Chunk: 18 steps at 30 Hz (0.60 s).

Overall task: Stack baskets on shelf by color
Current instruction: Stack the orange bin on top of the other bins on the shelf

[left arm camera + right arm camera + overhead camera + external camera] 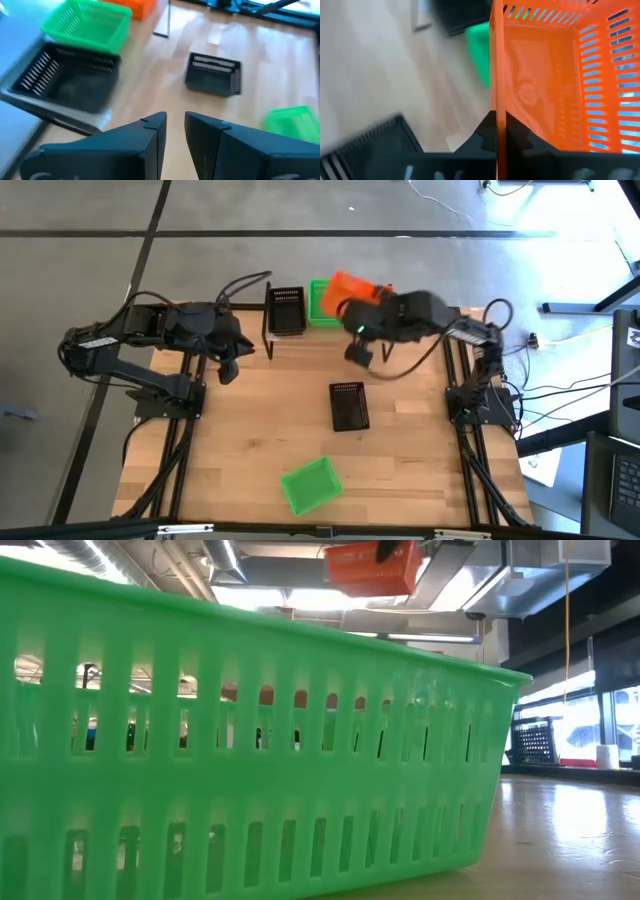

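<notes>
**Orange basket held over shelf**

Baskets lie around the shelf (300,345), which stands at the far edge of the tabletop (250,440). Right tool (497,131) is clamped shut on the wall of an orange basket (545,75), its fingers pinching the thin plastic edge, and the basket hangs in the air above the shelf's right part. In the low view the same orange basket (370,568) shows high up, clear of everything below.

On the shelf a black basket (285,310) sits at the left end, with a green basket (320,302) just beside it in the middle. The held orange basket partly covers that green one from above.

In front of the shelf, near the tabletop's middle, lies a second black basket (348,405). Farther from the shelf, toward the near edge, a second green basket (311,485) lies at a skew; it fills the low view.

Left tool (175,132) hovers off the shelf's left end above the bare wood, its fingers a narrow gap apart and holding nothing.
</notes>
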### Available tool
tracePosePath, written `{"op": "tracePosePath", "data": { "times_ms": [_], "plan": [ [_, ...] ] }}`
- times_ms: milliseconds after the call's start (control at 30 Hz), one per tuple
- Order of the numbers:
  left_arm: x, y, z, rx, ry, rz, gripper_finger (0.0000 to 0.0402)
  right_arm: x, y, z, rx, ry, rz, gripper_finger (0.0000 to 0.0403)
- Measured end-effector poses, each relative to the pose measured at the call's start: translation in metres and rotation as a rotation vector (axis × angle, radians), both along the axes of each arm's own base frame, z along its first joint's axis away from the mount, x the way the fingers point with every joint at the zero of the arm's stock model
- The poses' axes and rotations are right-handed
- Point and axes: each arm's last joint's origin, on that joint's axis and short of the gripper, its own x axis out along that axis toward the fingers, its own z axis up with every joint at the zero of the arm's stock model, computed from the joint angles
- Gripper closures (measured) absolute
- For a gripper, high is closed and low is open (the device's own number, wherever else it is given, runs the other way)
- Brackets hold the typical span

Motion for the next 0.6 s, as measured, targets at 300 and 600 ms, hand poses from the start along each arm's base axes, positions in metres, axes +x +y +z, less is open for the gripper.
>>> {"op": "tracePosePath", "data": {
  "times_ms": [300, 600],
  "plan": [
    [0.019, 0.006, 0.006, 0.234, -0.034, 0.005, 0.0342, -0.040, -0.038, 0.026, 0.170, -0.315, -0.480, 0.0403],
    [0.033, 0.025, 0.000, 0.472, 0.113, -0.060, 0.0342, -0.047, -0.063, 0.025, 0.315, -0.458, -0.753, 0.0403]
  ]
}}
